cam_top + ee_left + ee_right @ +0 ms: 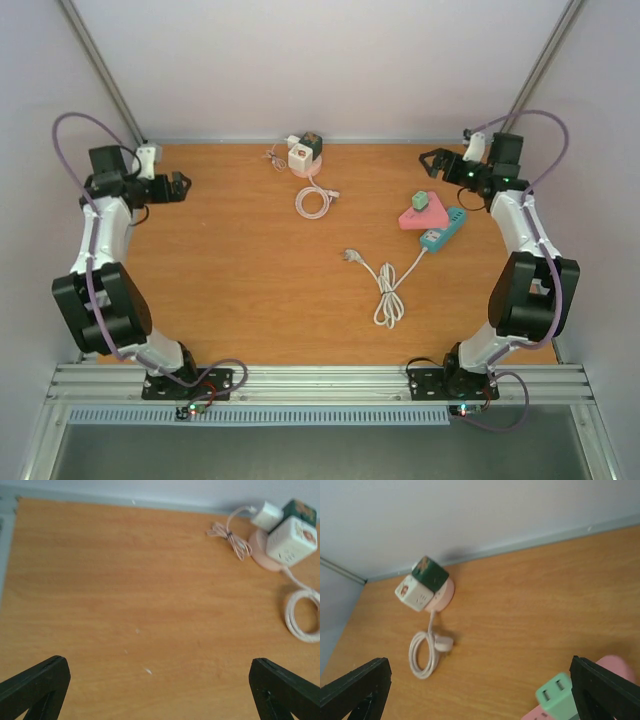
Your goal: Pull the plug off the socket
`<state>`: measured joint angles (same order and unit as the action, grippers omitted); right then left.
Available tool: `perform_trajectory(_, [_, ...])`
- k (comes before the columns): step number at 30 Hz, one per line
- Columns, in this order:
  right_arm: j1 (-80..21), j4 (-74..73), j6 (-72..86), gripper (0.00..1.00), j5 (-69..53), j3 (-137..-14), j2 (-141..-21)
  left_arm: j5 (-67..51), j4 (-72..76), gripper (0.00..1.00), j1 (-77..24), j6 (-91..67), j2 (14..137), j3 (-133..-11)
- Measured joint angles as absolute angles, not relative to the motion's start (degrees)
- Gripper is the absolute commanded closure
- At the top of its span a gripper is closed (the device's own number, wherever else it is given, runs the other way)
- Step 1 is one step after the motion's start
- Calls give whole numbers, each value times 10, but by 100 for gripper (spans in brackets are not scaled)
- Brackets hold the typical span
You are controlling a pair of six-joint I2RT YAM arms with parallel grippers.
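Observation:
A pink round socket base (306, 169) stands at the back centre and carries a white cube adapter (300, 157), a dark green cube (313, 142) and a small white charger plug (291, 141). The left wrist view shows the same cluster (291, 541) at its top right. The right wrist view shows it (415, 594) at upper left. A mint green plug (420, 200) sits in a pink triangular socket (410, 218); the plug shows again in the right wrist view (559, 696). My left gripper (183, 186) is open and empty at the far left. My right gripper (432, 160) is open and empty, behind the pink socket.
A teal power strip (443, 230) lies beside the pink socket, and its white cable and plug (385, 290) trail toward the table's middle. A coiled white cable (312, 202) lies in front of the round base. A thin bundled cable (231, 535) lies to its left.

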<state>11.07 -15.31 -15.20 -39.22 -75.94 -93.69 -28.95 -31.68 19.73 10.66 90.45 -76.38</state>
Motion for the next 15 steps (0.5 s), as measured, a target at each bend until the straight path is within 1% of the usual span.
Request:
perform_trajectory(5, [56,-145,-146,1,-368,-711,-923,-275,-270,0,169,93,827,-643])
perform_trajectory(8, [23,-145,-142,1,-354,-702,-922,-269,-242,0,156,87,778,-584])
perform_trajectory(15, [-54,-146,-138,1,-324,-712,-933,-261,-190,0,141,78,708,-514])
